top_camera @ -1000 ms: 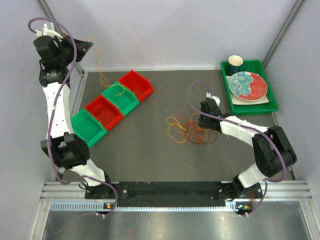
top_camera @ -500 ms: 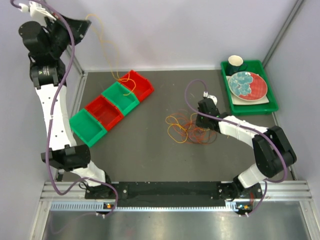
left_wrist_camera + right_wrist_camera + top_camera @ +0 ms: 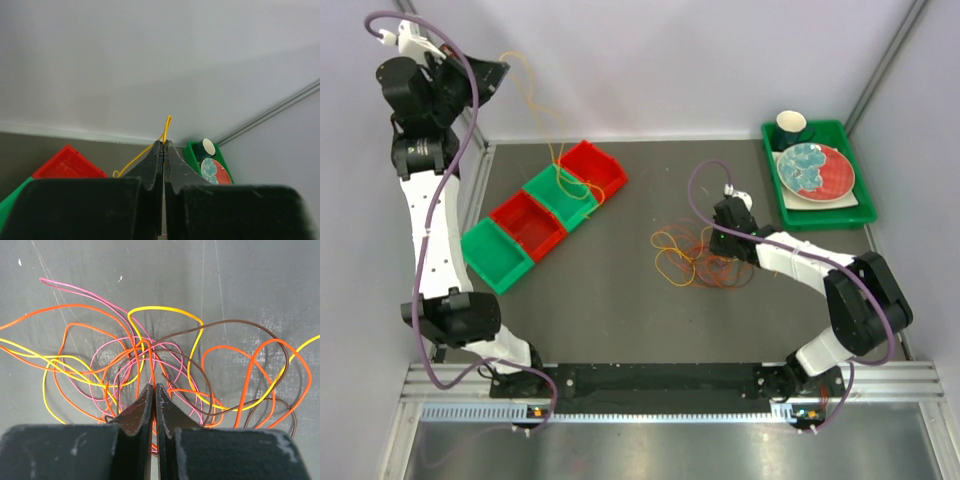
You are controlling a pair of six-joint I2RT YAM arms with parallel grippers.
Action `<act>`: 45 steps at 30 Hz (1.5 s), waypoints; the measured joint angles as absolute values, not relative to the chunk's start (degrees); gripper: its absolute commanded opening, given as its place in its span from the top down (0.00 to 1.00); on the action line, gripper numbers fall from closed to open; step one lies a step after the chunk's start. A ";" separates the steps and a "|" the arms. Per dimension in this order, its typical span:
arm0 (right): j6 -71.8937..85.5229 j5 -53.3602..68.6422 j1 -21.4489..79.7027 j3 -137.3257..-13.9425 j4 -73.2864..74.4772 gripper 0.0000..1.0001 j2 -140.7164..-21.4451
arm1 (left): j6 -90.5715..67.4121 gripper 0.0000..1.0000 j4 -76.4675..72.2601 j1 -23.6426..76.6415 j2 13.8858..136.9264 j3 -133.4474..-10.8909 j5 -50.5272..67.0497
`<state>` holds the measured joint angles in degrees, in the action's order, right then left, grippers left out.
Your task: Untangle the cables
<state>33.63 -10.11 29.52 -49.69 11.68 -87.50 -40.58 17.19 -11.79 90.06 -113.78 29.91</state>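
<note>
Our left gripper is pinching a yellow cable between fully closed jaws, holding it high up near the back wall at the far left. From the tips that cable is hanging down and looping over the green bin and the red bin beside it. Our right gripper is sitting low at mid-table with its jaws pressed together and its tips resting in the tangled cables. We cannot tell whether a strand is caught between them. We are seeing those orange, yellow, pink and brown loops lying on the dark table, well apart from the bins. A green tray is standing at the far right.
</note>
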 measured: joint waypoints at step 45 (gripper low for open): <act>35.22 -9.08 32.05 -50.74 11.88 1.00 -91.00 | -31.73 1.00 11.94 -0.40 104.16 -94.28 10.50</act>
